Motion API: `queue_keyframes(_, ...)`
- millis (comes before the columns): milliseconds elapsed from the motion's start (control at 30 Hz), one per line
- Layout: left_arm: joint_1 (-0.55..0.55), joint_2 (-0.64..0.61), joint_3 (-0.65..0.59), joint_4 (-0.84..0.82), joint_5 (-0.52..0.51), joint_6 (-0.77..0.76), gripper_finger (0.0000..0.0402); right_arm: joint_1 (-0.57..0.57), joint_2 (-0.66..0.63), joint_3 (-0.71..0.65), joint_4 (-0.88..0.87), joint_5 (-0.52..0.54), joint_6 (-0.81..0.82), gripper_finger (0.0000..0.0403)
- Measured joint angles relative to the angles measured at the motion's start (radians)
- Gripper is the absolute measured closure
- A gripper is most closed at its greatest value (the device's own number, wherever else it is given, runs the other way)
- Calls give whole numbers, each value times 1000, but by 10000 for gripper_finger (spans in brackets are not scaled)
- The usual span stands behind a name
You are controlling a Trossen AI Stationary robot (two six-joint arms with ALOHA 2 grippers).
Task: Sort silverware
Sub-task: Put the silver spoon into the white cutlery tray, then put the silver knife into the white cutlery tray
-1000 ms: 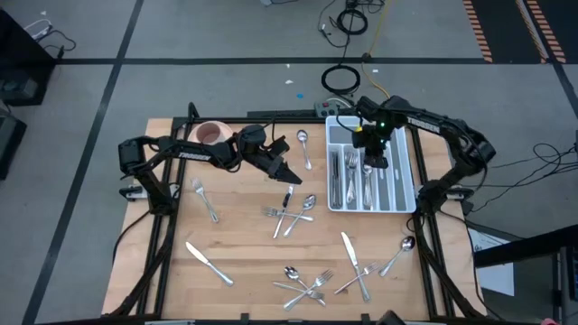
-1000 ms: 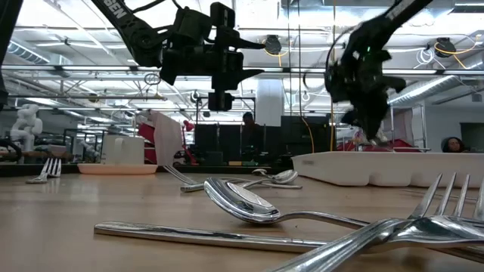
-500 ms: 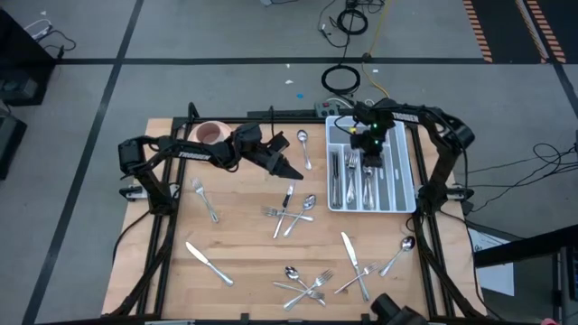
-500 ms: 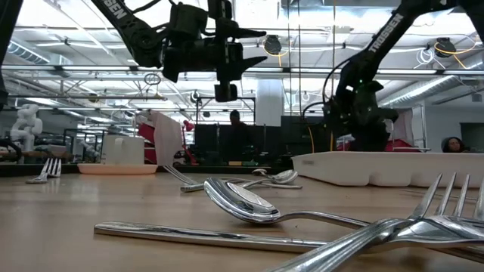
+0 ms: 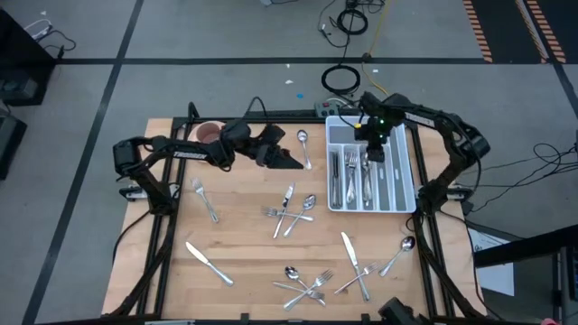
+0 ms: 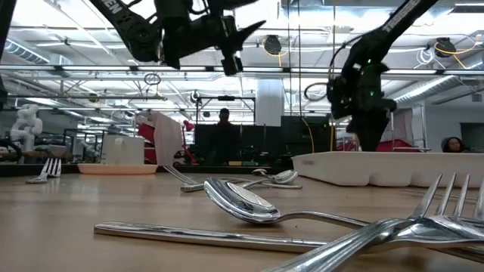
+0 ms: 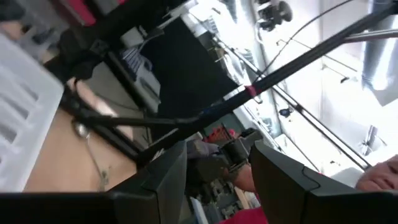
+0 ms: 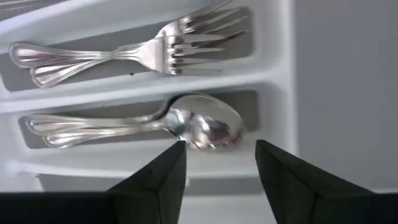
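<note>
The silverware lies in loose groups over the wooden table: a knife, fork and spoon crossed mid-table [image 5: 289,209], further pieces near the front edge [image 5: 307,284], and a lone spoon [image 5: 304,144] at the back. Forks [image 8: 168,53] and two spoons [image 8: 205,127] lie in compartments of the white tray [image 5: 412,185]. My right gripper [image 8: 221,146] points down, open, just above those spoons' bowls, over the tray's far end [image 5: 375,155]. My left gripper [image 5: 296,162] is raised above the table's back middle, roughly level, open with nothing between its fingers [image 7: 217,155].
A pink cup [image 5: 209,133] stands at the back left, behind my left arm. In the low view, forks and a spoon [image 6: 242,202] lie close to the camera at the front edge. A single fork [image 5: 206,200] and knife [image 5: 208,262] lie on the left half.
My left gripper has risen from well above the mid-table knife and tipped its fingers up toward level; the knife stays on the table. My right gripper has shifted a little over the tray's far end and stands more upright.
</note>
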Motion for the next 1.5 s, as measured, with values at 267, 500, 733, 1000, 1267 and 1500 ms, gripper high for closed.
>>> queue_keyframes(267,-31,-220,36,-224,127,-6,222,0,-271,1,-11,94,2,202)
queue_keyframes(500,-136,-411,143,-1491,-55,488,222,3,-438,1,-14,73,124,202)
queue_keyframes(733,-418,-444,88,-2065,-494,558,222,3,-491,1,-12,34,195,202)
queue_keyframes(1000,-769,-382,7,-1857,-557,443,222,3,-493,1,-7,-15,229,202)
queue_keyframes(1267,-912,-211,6,-1794,-596,417,222,3,-493,1,35,-16,247,202)
queue_keyframes(1500,-994,-85,6,-1708,-556,469,222,3,-493,1,32,-18,262,202)
